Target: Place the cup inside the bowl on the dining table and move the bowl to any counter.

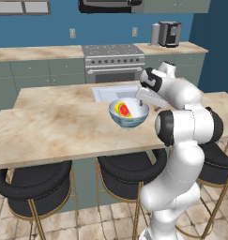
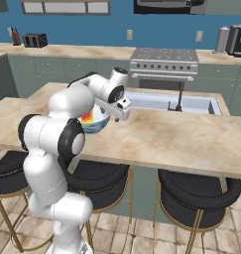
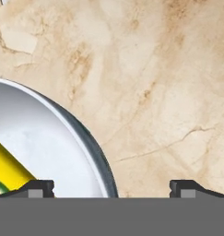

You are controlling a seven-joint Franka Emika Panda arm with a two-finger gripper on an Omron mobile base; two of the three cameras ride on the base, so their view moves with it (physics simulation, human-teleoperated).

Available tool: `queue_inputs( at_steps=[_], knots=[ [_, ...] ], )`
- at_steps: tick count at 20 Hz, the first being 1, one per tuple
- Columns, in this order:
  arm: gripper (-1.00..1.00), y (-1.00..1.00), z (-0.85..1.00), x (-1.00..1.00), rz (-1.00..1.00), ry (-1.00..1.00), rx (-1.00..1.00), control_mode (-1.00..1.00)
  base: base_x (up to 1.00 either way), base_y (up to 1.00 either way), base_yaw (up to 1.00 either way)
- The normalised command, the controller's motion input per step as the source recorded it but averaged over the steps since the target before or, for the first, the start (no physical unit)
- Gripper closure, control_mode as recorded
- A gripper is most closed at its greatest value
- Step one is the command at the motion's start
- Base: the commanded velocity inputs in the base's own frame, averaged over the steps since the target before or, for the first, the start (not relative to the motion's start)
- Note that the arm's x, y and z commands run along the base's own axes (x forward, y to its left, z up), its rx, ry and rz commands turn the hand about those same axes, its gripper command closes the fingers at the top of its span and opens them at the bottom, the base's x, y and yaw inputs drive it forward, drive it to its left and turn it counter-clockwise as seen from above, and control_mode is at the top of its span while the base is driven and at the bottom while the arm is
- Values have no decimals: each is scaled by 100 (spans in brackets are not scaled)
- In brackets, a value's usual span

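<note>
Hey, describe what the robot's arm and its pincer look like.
The arm is glossy white with rounded, bulbous segments and dark, nearly black bands at the joints. No cables or markings show. The pincer has two small dark, blocky fingertips with a grey inset on each, on a white hand.

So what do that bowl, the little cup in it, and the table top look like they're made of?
The bowl looks like glazed ceramic: smooth white inside, pale blue patterned outside. The cup lying in it is plain yellow with a red-orange patch, maybe plastic or painted ceramic; I cannot tell which. The dining table top looks like polished beige marble, veined and mottled.
</note>
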Motion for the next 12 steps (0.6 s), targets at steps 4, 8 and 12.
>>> queue_inputs(
  at_steps=[4,8,12],
  knots=[
    [-100,0,-7,3,0,3,0,-100,0,0,0],
    [-100,0,-9,3,0,2,0,-100,0,0,0],
    [-100,0,-15,0,0,1,0,-100,0,0,0]
  ],
)
